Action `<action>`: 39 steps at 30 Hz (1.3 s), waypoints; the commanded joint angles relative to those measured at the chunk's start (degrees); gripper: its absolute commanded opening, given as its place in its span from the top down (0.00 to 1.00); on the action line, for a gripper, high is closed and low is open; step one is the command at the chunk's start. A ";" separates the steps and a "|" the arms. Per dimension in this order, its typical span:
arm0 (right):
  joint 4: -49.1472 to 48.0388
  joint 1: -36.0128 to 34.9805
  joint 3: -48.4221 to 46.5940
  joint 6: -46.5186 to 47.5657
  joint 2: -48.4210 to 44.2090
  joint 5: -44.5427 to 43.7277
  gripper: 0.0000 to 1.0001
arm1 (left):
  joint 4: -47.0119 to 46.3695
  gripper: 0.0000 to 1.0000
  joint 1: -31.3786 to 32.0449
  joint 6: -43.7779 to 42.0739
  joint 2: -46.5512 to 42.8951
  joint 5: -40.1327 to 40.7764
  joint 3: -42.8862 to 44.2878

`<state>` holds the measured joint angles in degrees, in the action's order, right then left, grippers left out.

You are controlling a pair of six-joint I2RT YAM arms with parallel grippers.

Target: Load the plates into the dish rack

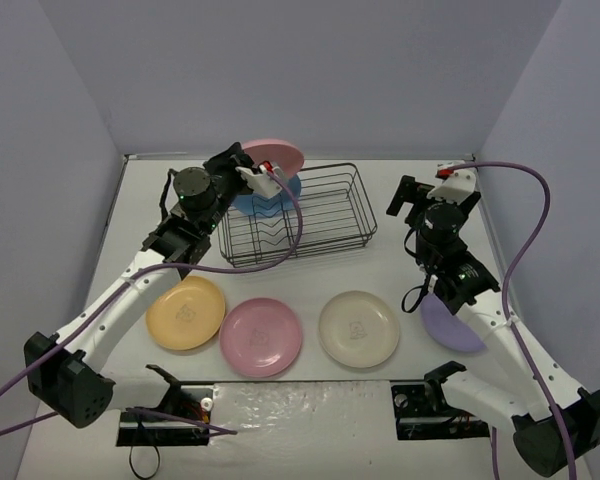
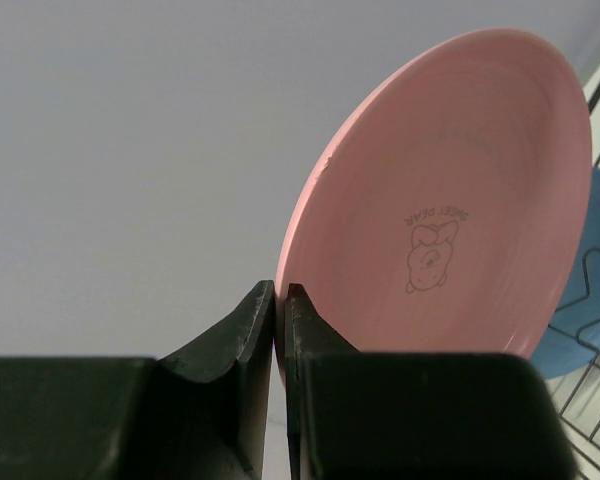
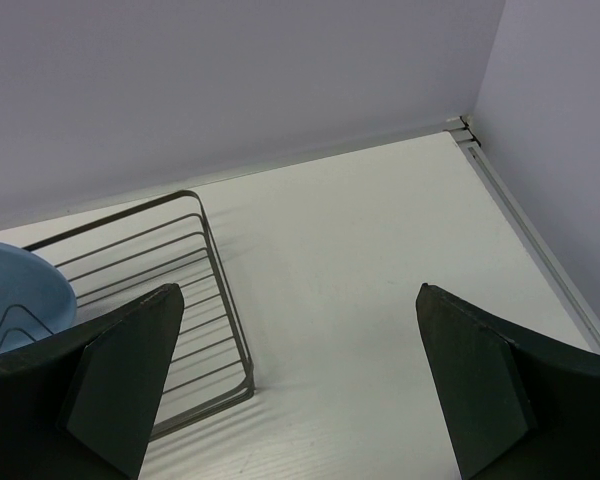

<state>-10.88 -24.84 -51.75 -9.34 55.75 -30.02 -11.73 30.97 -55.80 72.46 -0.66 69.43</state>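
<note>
Left wrist view: left gripper (image 2: 279, 295) jaws pinched on the rim of a round matte pink plate (image 2: 450, 200), on edge up-right of them, with the black thin-wire dish rack (image 1: 330, 210), holding a round blue plate (image 2: 580, 330), lower right. Likely step: racking it; next needs lowering into a free slot there. Right gripper (image 3: 300, 370) jaws wide, empty, rack to their left.

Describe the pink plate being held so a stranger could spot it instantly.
Find the central black wire dish rack. At its far left corner the left gripper pinches a pink plate by its rim, near a blue plate. The other pink plate lies flat in the near row, between the yellow-orange plate and the cream plate.
</note>
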 commanded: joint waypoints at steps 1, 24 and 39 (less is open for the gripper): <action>-3.74 -0.12 -0.15 1.54 1.04 -2.15 0.00 | -12.11 1.00 2.35 -8.24 0.22 4.09 -0.40; -3.94 0.52 0.51 3.18 0.87 -1.21 0.00 | -41.96 1.00 5.95 -20.41 16.78 15.42 -9.72; -3.54 0.78 0.59 2.74 0.74 0.31 0.00 | -37.93 1.00 6.27 -16.00 12.47 11.41 -15.03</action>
<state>-10.90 -24.38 -50.98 -6.74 57.25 -29.56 -45.82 36.80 -74.07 89.82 12.75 53.66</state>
